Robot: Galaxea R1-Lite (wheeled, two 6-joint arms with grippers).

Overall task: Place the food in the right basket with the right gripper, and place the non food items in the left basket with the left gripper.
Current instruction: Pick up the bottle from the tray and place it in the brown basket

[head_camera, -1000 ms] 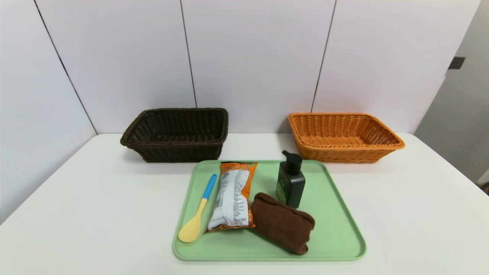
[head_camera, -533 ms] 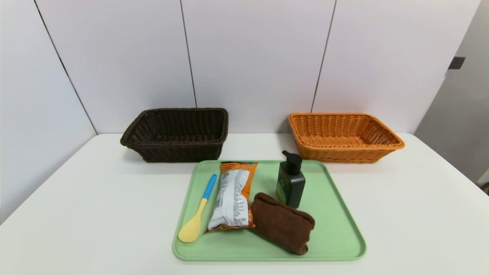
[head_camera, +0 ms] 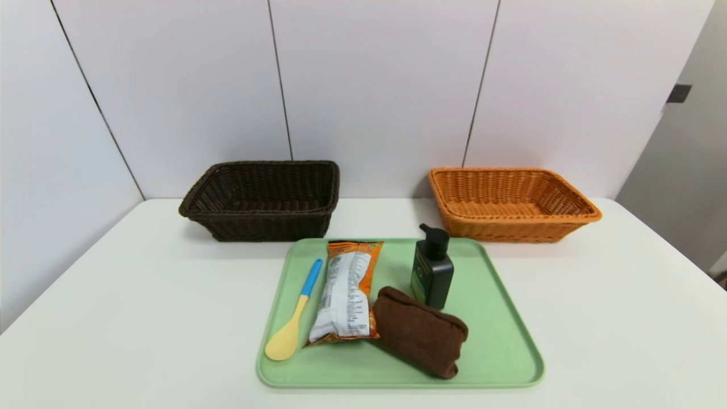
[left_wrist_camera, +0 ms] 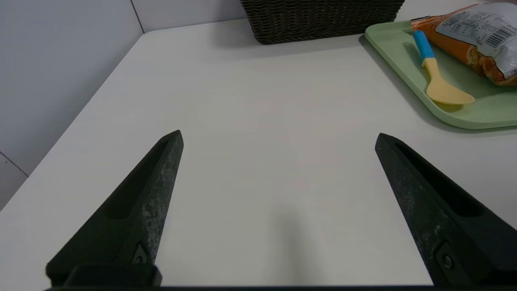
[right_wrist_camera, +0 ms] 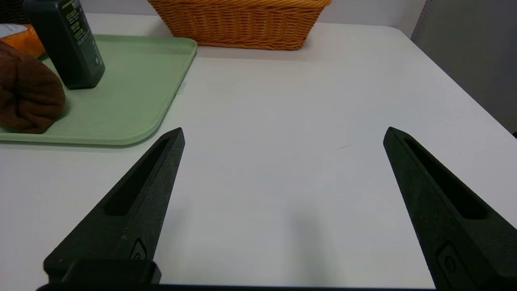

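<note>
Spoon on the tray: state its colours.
Yellow spoon bowl, blue handle; clearest in the left wrist view.

The snack packet (head_camera: 345, 292), orange with a white printed panel, lay flat between the yellow spoon (head_camera: 292, 316) with its blue handle and the folded brown cloth (head_camera: 420, 330), touching the cloth. The dark pump bottle (head_camera: 432, 268) stood upright behind the cloth. The dark brown basket (head_camera: 262, 199) and the orange-tan basket (head_camera: 509, 203) sat well apart, both holding nothing.

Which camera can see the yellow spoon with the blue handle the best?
The left wrist view shows the spoon best: big and close, whole, on the green tray. The head view shows it whole too, only smaller, beside the snack packet. The right wrist view does not show it.
</note>
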